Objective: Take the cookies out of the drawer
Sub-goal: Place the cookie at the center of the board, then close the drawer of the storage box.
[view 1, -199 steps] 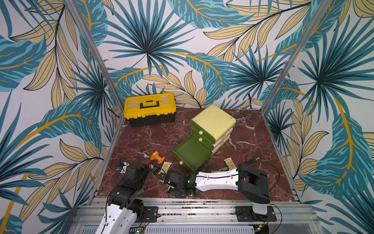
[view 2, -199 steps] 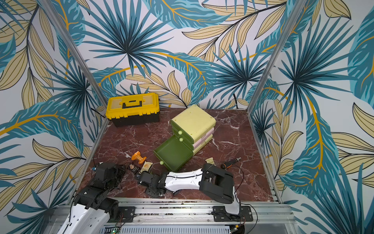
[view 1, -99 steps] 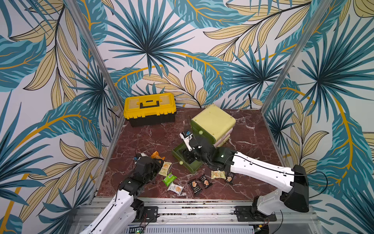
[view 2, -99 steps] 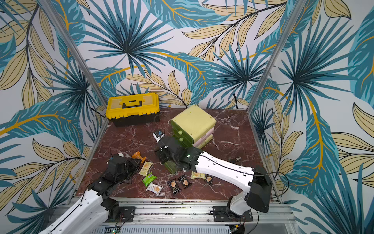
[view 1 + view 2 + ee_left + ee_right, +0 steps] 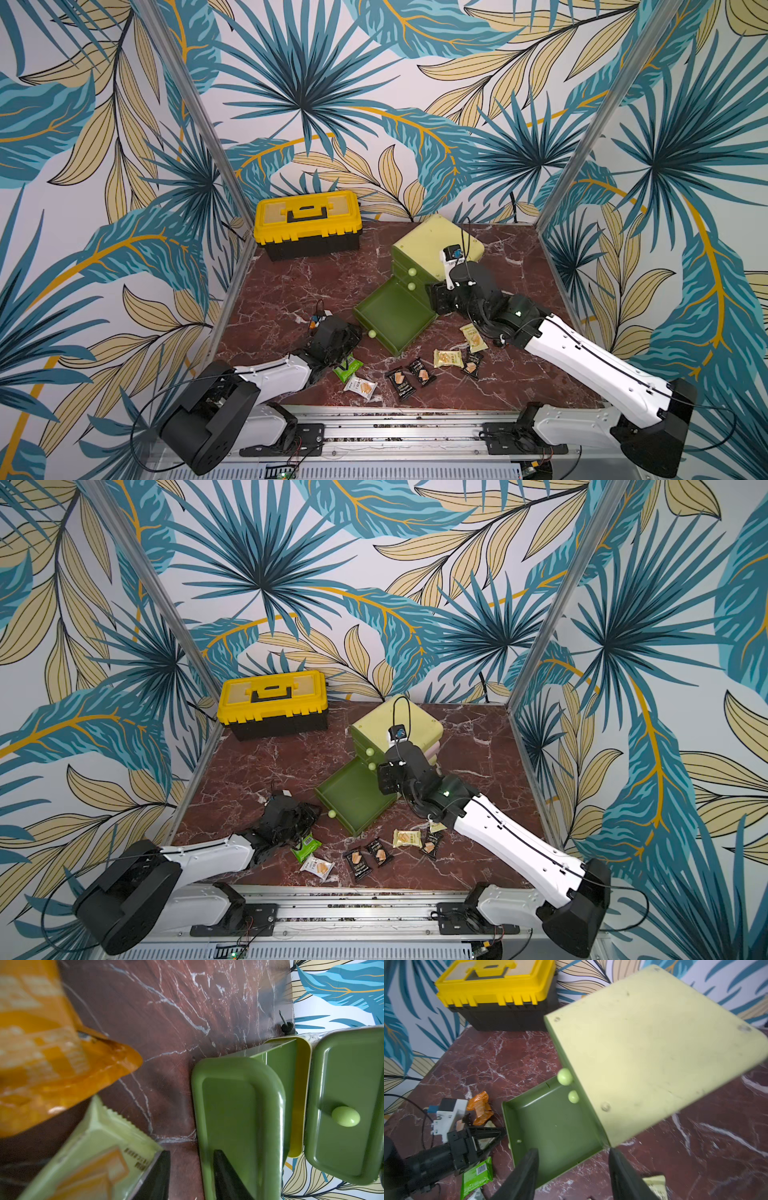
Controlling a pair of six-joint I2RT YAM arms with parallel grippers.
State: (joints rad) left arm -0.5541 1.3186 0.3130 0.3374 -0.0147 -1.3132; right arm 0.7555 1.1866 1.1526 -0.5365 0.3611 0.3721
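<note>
Leaf-patterned walls enclose the red marble counter [image 5: 324, 278], with a yellow toolbox [image 5: 307, 222] at the back and a drawer cabinet [image 5: 436, 245] near it. I find the green drawer [image 5: 392, 318] pulled out and empty. The cookies [image 5: 448, 358] lie scattered on the counter before it. Left hand [image 5: 191, 1169]: narrowly parted, holding nothing, just beside a pale green packet [image 5: 93, 1157]. Right hand [image 5: 574, 1169]: spread wider at the drawer's edge, empty.

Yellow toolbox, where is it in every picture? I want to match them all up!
A top view: the yellow toolbox sits in the back corner on the left arm's side, against the wall.
A top view: the toolbox sits in that same corner.
Left wrist: not in it.
Right wrist: the toolbox stands by the wall, beyond the drawer.
Shared landmark: the open green drawer, in all four.
</note>
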